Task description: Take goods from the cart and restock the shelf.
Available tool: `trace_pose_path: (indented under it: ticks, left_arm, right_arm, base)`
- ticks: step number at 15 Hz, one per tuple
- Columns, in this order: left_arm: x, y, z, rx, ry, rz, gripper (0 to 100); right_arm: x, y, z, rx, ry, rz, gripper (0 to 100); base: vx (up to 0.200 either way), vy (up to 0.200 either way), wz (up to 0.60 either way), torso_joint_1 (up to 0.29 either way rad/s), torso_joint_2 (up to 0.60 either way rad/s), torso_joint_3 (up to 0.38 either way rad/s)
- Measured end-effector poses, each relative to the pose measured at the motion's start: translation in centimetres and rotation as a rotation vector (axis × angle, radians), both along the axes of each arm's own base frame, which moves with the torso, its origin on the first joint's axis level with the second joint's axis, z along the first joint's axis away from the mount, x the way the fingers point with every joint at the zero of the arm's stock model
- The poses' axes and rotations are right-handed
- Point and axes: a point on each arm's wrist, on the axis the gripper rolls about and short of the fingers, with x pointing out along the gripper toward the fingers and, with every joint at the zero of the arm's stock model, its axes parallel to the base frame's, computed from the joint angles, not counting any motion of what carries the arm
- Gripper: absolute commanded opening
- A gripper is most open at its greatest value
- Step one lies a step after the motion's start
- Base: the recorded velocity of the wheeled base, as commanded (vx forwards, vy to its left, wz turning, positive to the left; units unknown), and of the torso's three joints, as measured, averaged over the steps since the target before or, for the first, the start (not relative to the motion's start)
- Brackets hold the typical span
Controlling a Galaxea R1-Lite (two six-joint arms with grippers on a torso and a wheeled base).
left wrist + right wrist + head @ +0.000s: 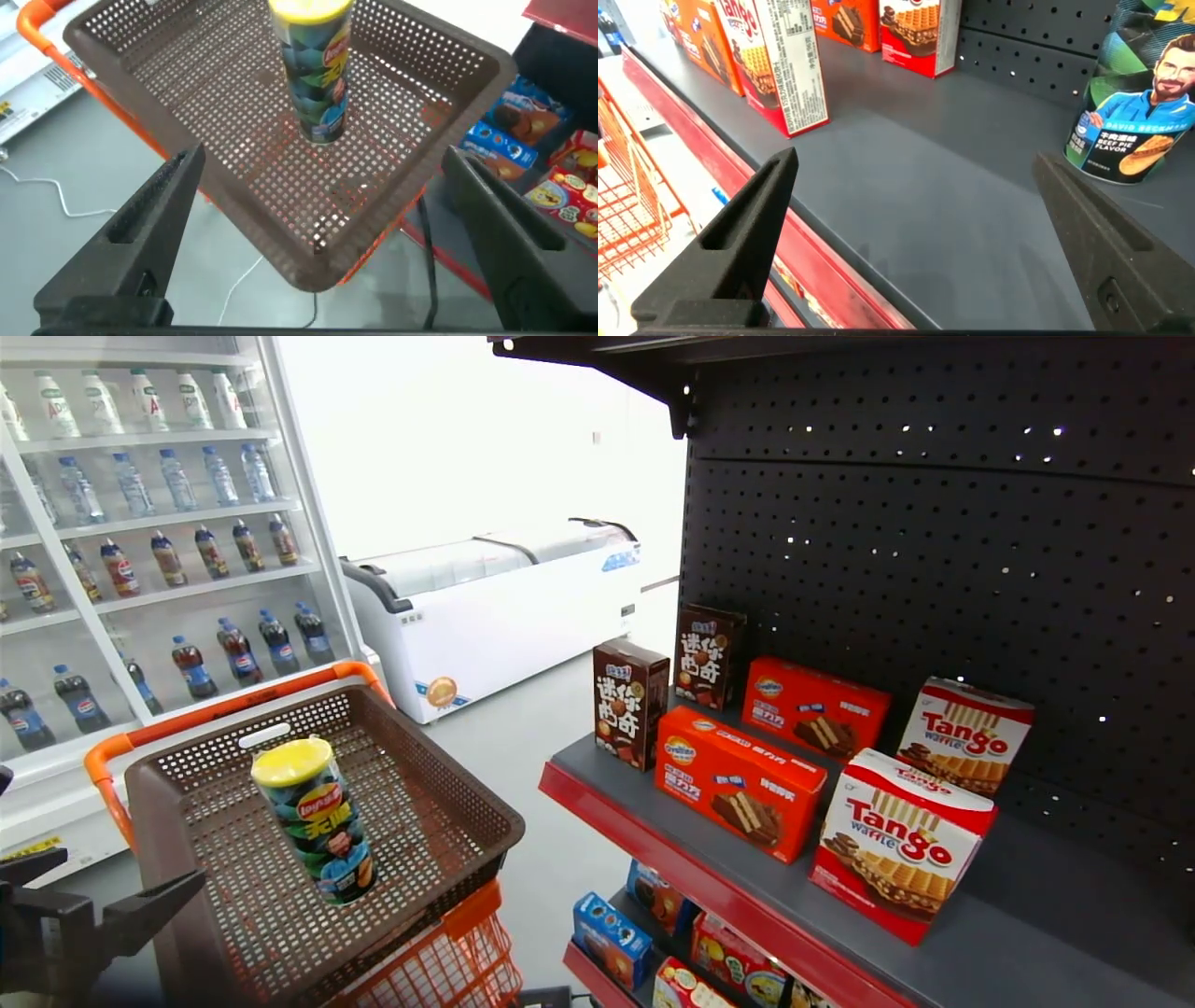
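Left gripper point(322, 163), fingers spread wide and empty, hangs just short of the brown cart basket point(420, 821), so the pick looks in hand: next it must reach in and close around the upright, yellow-lidded chip can point(317, 821) standing inside, lower left of the head view.

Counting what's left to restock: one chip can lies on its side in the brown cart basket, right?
Not quite. The chip can stands upright in the brown cart basket, not on its side; the head view shows this.
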Motion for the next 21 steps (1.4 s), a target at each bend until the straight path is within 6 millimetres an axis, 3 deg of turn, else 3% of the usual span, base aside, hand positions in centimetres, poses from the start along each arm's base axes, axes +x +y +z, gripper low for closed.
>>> trace_pose_path:
  ticks: [7,16,21]
  left_arm:
    - [5.6,2.0,-2.0,-0.011,-0.007,0.012,100]
    - [10.4,3.1,-7.3,-0.047,0.040,-0.037,100]
    - [13.8,3.9,-10.1,-0.030,-0.018,-0.044,100]
  right_arm:
    - [0.0,0.0,0.0,0.000,0.000,0.000,100]
    - [0.0,0.0,0.0,0.000,0.000,0.000,100]
    - [0.0,0.0,0.0,0.000,0.000,0.000,100]
  base:
    - [0.000,0.000,0.00,0.000,0.00,0.000]
    - [0.000,0.000,0.00,0.000,0.00,0.000]
    - [0.000,0.000,0.00,0.000,0.00,0.000]
